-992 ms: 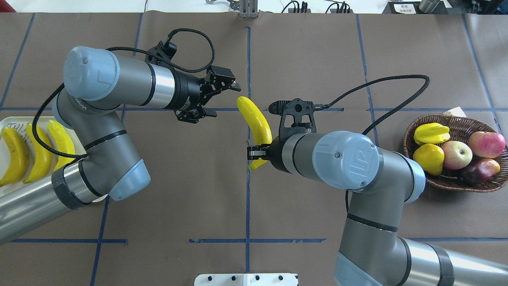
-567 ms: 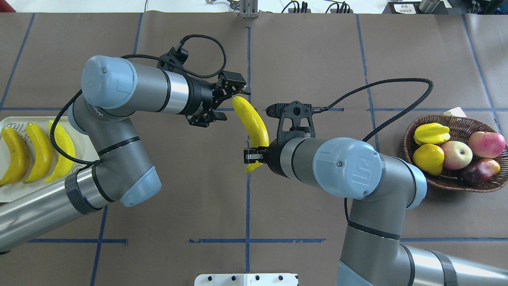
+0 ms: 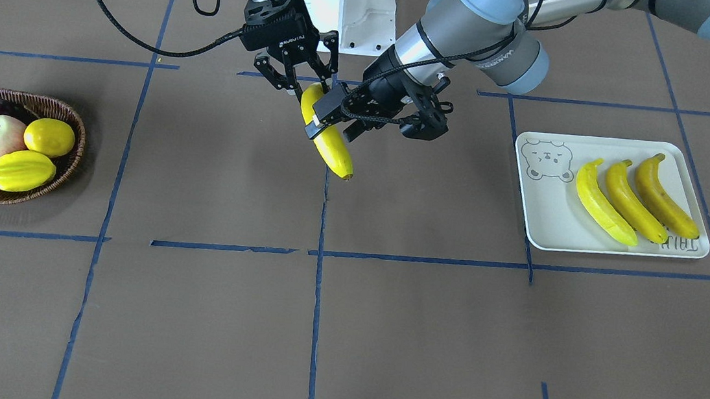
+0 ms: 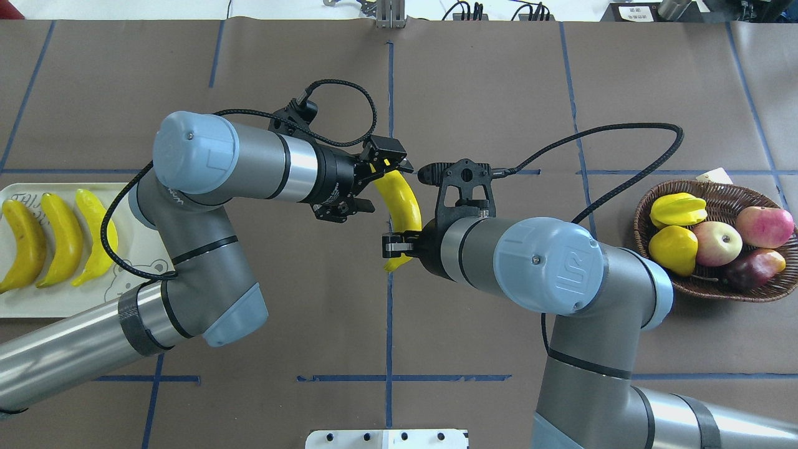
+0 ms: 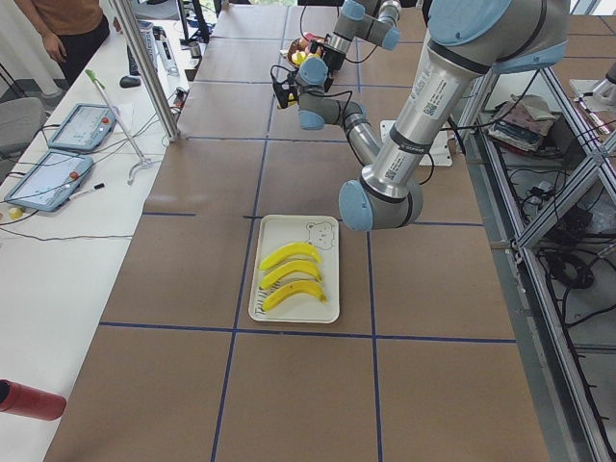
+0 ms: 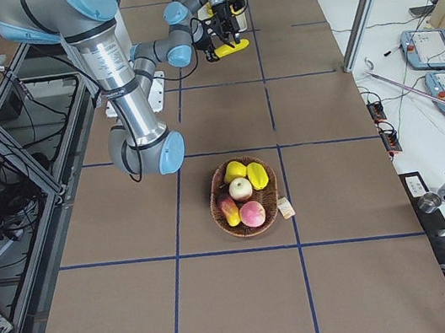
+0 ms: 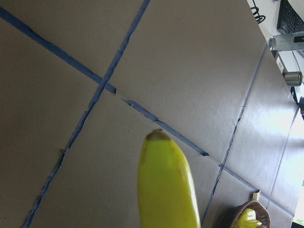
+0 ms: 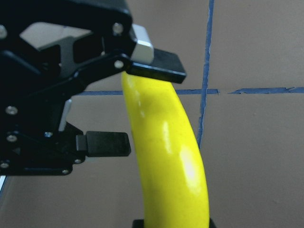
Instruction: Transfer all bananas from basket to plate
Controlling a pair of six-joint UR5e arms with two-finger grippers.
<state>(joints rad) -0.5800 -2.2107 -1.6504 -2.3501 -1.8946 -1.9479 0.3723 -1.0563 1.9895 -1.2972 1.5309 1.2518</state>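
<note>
Here the right claw [image 4: 396, 244] is clenched on the lower end of a banana [image 4: 404, 201], held above the table [image 4: 474, 75] well apart from the plate [image 4: 62, 300]. The left claw [image 4: 385, 186] stands spread around its upper end. Three bananas [image 4: 61, 240] lie on the plate.

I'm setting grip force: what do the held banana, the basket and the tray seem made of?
Held banana: likely plastic, glossy; even yellow with sharp highlights. Basket: woven wicker, matte dark brown; the weave shows. Tray: probably smooth plastic or melamine; pale, thin rim, printed artwork.
</note>
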